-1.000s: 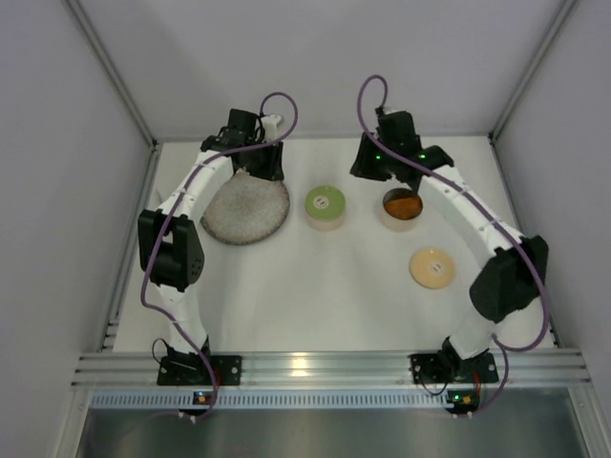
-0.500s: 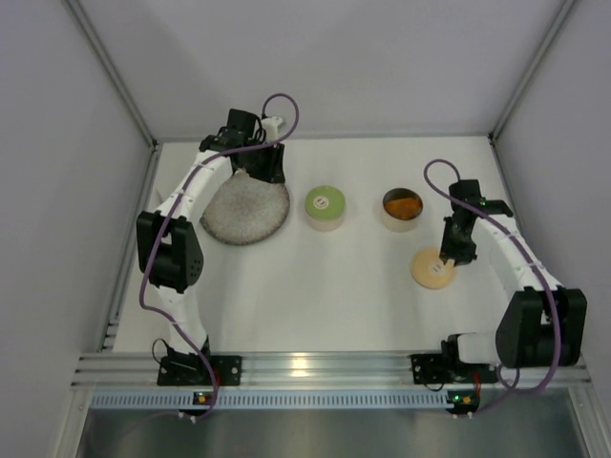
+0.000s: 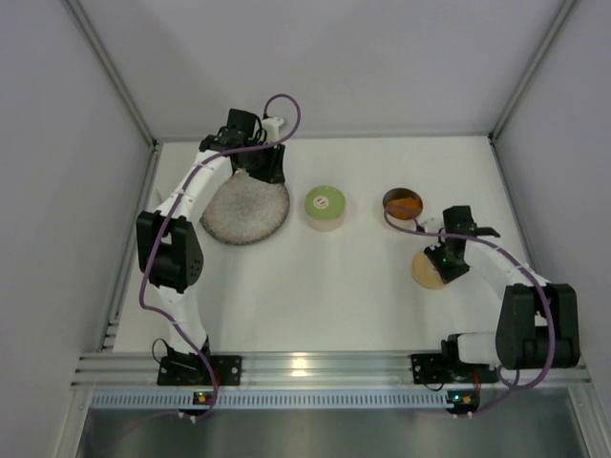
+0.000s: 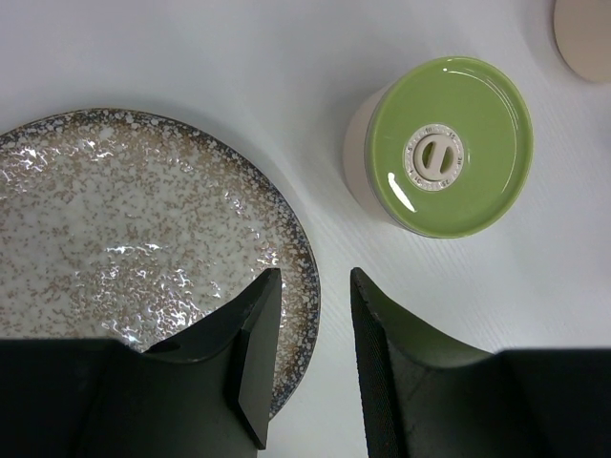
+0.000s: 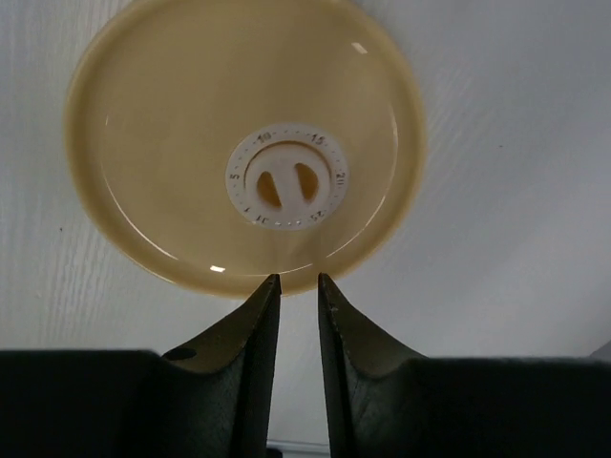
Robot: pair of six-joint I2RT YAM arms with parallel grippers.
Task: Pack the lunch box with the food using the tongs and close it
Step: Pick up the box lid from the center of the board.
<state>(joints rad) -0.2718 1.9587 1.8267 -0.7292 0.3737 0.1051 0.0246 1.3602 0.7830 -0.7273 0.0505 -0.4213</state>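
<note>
**Lunch box: tan lid lies loose under the right tool**

The lunch box stands in two parts on the table point(image 3: 363, 286). One tin, closed by the green lid point(image 4: 447, 143), sits near the middle. An open tin point(image 3: 403, 204) to its right has the orange food point(image 3: 405, 201) inside. The tan lid point(image 5: 246, 143) lies flat on the table in front of the open tin, apart from it.

The right tool point(image 5: 298, 279) hangs over the tan lid's edge, its jaws a narrow slit apart with nothing between them. The left tool point(image 4: 313, 281) hovers over the edge of the speckled plate point(image 4: 115, 219), jaws parted and empty. No tongs show in any view.

The tan lid looks thin, stiff, light and glossy, so it would likely slide under a pinch. Lying flat, it offers the rim or the raised white centre point(image 5: 286, 176) as the likeliest holds.
</note>
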